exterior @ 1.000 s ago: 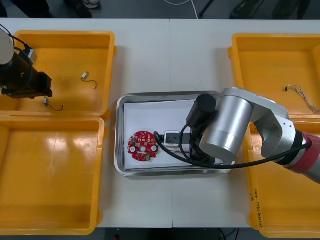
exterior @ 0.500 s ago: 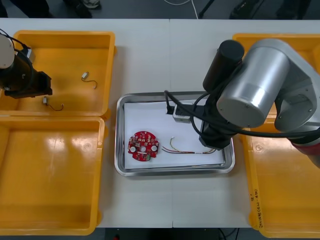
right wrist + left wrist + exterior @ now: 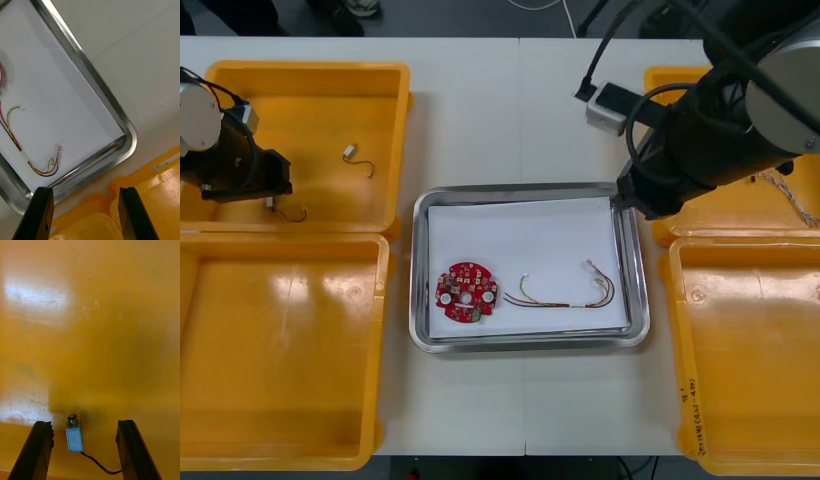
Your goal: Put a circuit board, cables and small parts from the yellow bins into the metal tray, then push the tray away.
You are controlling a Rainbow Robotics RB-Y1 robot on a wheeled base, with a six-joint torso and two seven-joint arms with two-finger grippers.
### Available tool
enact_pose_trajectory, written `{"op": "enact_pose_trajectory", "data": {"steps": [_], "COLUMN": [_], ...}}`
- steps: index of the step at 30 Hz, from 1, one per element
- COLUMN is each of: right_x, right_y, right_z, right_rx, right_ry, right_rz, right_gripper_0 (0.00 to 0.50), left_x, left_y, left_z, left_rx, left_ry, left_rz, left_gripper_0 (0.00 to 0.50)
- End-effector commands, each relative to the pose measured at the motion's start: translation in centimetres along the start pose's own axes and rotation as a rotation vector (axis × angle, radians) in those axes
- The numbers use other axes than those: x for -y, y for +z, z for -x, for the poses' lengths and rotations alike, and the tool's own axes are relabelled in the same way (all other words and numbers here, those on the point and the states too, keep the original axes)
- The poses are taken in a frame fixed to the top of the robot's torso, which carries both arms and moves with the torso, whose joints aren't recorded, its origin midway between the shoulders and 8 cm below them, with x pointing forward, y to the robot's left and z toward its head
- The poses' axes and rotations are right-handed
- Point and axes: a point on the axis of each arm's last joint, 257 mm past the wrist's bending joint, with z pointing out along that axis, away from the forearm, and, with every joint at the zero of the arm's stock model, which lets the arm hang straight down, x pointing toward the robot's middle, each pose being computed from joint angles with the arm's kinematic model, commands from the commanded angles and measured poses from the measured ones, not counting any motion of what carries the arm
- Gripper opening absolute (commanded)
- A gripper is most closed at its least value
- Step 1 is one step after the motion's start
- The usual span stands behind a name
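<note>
- Right pincer: fingers apart with nothing between them. It has risen off the tray and drawn back toward the far right bin, and now hangs above the tray's corner on that side.
- Red and yellow cable: a second ago hidden under the right arm. It now lies loose on the tray's white floor, beside the circuit board but apart from it (delivery done, by the look of it).
- Left pincer: fingers spread, holding nothing. It has kept its place low in the far left bin, straddling a small metal part with a black lead.
- Second small metal part: same bin, well apart from the first, untouched.
- Standing of the task: board and one cable are in, small parts are not yet in. The tray sits mid-counter, not pushed. The likely next item is the part under the left pincer.
</note>
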Motion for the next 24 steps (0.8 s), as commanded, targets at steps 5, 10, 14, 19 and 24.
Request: {"op": "enact_pose_trajectory", "data": {"steps": [5,10,14,19,24], "right_x": [6.5,10.2,12.9,16.1,18.6], "right_y": [-2.7,-3.3,-3.9,-4.3,-4.5], "right_z": [-3.2,-5.6,-7.8,-11.1,-14.6], "right_rx": [-0.01,-0.018,-0.035,-0.083,-0.143], "right_ry": [0.326,0.532,0.625,0.743,0.858], "right_rz": [-0.13,-0.176,-0.219,-0.285,-0.348], "right_gripper_0": [0.5,0.5,0.5,0.5,0.5], "left_x": [0.0,0.0,-0.1,-0.1,0.0], "left_y": [1.4,1.6,1.8,1.8,1.8], "left_z": [-1.3,-1.5,-1.8,-1.9,-1.8], "left_rx": [0.002,0.001,-0.002,-0.003,-0.002], "left_ry": [0.118,0.119,0.122,0.13,0.132], "left_rz": [-0.003,-0.005,-0.004,-0.008,-0.011], "left_gripper_0": [0.5,0.5,0.382,0.002,0.0]}}
